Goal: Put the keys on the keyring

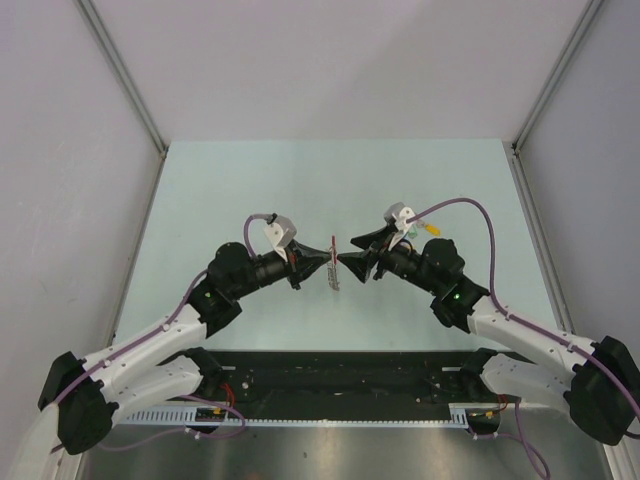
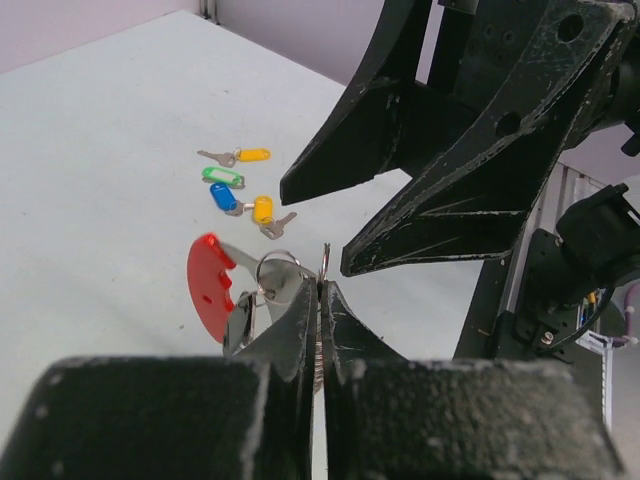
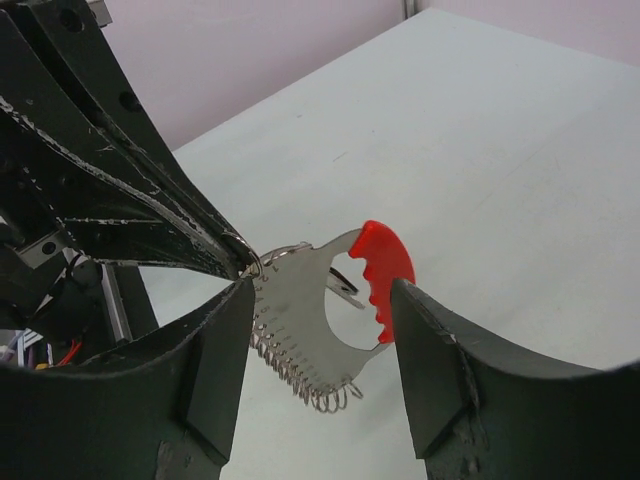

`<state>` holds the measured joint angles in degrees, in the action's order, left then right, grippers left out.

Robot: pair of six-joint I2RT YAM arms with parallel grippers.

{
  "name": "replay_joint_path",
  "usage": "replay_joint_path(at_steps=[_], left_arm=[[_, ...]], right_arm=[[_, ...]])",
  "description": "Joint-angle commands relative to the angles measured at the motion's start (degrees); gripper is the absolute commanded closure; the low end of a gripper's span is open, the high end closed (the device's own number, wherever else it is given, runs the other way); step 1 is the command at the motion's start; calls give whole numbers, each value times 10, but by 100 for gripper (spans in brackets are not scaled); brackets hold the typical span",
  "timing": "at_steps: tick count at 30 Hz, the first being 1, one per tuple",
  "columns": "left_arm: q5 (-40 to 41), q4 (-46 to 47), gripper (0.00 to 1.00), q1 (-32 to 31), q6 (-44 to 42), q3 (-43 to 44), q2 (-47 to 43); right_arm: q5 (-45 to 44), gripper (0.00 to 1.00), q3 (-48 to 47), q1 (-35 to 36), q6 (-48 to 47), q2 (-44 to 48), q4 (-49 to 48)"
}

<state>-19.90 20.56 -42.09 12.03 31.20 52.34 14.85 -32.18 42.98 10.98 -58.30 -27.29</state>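
The keyring (image 3: 300, 330) is a flat metal plate with a red grip (image 3: 385, 265) and a row of small wire rings along its edge. It hangs in the air over the table's middle (image 1: 334, 272). My left gripper (image 2: 322, 285) is shut on a thin ring at the plate's top corner. My right gripper (image 3: 322, 290) faces it with jaws apart, both fingers on the right side of the plate, one tip closer to it than the other. The keys (image 2: 240, 185), with yellow, green and blue heads, lie together on the table beyond the grippers. In the top view they are mostly hidden behind the right wrist (image 1: 428, 228).
The pale green table (image 1: 250, 190) is walled by grey panels on the left, right and back. A black base rail (image 1: 340, 375) runs along the near edge between the two arm bases.
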Motion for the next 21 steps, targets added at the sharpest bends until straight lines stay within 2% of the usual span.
replay_joint_path(at_steps=[1, 21], left_arm=[[-10, 46, 98, -7, 10, 12, -5], [7, 41, 98, -20, 15, 14, 0]], right_arm=[[-11, 40, -24, 10, -9, -2, -45], [-47, 52, -24, 37, -34, -1, -57]])
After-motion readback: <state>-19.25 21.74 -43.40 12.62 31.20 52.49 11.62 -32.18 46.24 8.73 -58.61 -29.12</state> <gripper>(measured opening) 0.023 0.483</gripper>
